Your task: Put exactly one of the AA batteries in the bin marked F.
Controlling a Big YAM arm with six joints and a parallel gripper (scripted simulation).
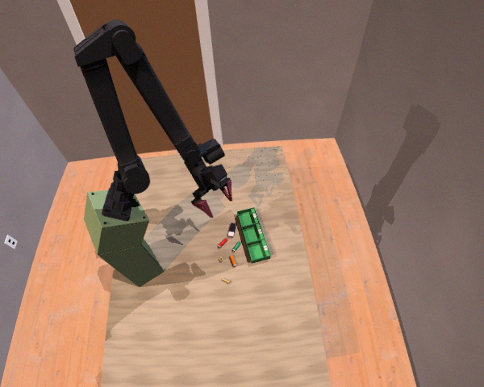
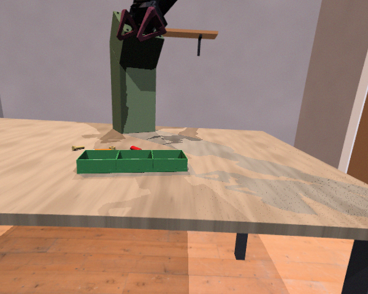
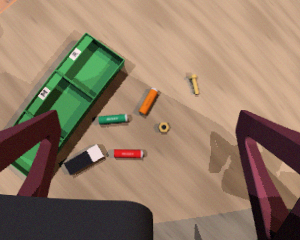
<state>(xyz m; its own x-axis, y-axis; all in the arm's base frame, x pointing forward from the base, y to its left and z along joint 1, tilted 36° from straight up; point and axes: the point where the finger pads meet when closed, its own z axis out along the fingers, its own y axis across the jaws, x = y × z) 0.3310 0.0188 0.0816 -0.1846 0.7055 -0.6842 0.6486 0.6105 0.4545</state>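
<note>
I hold the pincer (image 1: pixel 214 197) wide open, empty; batteries (image 3: pixel 129 154) lie below it, bin (image 1: pixel 252 234) unfilled.

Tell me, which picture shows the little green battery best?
The wrist view: the small green cylindrical battery lies in full sight beside the green three-part plastic bin. The top view shows it tiny. In the exterior view the bin hides it.

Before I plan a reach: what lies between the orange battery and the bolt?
Top view: bare table only between orange battery and bolt; the nut sits aside.
</note>
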